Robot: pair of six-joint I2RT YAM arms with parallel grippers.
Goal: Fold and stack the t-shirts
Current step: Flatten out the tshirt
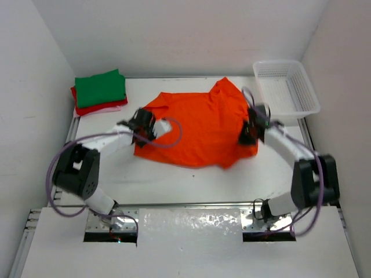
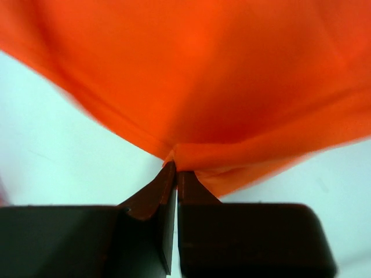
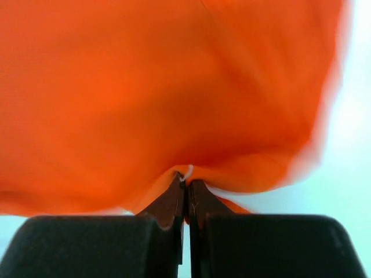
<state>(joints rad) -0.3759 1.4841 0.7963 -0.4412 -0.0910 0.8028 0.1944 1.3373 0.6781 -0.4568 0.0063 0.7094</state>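
Holding orange shirt (image 1: pixel 200 127) spread over middle of table (image 1: pixel 174 179); clamped at left edge by left gripper (image 1: pixel 142 124), at right edge by right gripper (image 1: pixel 250 130). Only thin bite of cloth at fingertips (image 2: pixel 165 182), so likely to slip if pulled apart too hard. Uneven lift: skewed fold, bunching. Wide swing left: risk of disturbing green shirt (image 1: pixel 100 87), folded at far-left corner.

The left pincer (image 2: pixel 176 168) pinches an edge of the orange t-shirt (image 2: pixel 197 75) above the white table (image 2: pixel 52 168)
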